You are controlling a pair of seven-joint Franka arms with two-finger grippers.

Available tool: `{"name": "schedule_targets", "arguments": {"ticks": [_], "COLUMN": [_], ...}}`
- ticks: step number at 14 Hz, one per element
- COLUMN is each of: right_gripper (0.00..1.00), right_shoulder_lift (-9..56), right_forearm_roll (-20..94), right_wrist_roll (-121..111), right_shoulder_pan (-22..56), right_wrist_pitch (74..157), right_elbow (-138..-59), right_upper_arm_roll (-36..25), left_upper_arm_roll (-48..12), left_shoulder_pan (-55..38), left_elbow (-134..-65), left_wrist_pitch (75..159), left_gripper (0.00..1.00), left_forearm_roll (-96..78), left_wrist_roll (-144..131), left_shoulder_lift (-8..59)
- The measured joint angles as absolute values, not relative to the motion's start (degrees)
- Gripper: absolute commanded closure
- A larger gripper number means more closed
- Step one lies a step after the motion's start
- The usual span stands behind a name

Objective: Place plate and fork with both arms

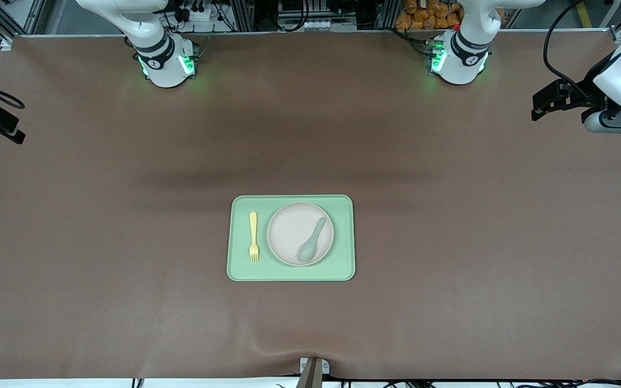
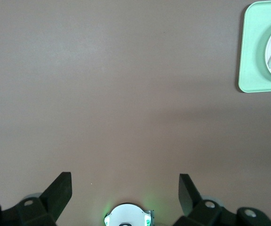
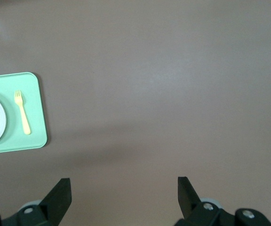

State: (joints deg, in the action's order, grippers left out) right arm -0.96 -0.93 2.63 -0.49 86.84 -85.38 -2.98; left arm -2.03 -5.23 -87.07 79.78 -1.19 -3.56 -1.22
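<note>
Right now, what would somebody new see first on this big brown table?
A light green tray in the middle of the table. On it sits a round plate with a green spoon lying in it, and a yellow fork beside the plate, toward the right arm's end. Both grippers wait open, holding nothing.

Light is even and soft, coming from above; no hard glare. Broad faint shadow bands cross the brown table cover (image 1: 450,258) approx. between the arm bases and the green tray (image 1: 290,272). Green LEDs glow at both bases. Front view sharp; wrist views slightly soft, w/ dark blurry fingertips (image 2: 60,190).
</note>
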Motion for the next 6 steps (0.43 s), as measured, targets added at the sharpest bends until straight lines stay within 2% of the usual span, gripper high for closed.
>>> {"name": "schedule_targets", "arguments": {"ticks": [6], "right_gripper": [0.0], "right_shoulder_lift": [-0.96], "right_forearm_roll": [-1.21], "right_wrist_roll": [2.53], "right_shoulder_pan": [-0.44], "right_wrist_pitch": [86.88], "right_elbow": [-85.37], "right_upper_arm_roll": [-2.84], "left_upper_arm_roll": [-2.03], "left_shoulder_pan": [-5.23], "left_elbow": [-87.07], "left_wrist_pitch": [79.78], "left_gripper": [0.0], "left_forearm_roll": [-1.19], "left_wrist_roll": [-3.56], "left_shoulder_lift": [-1.22]}}
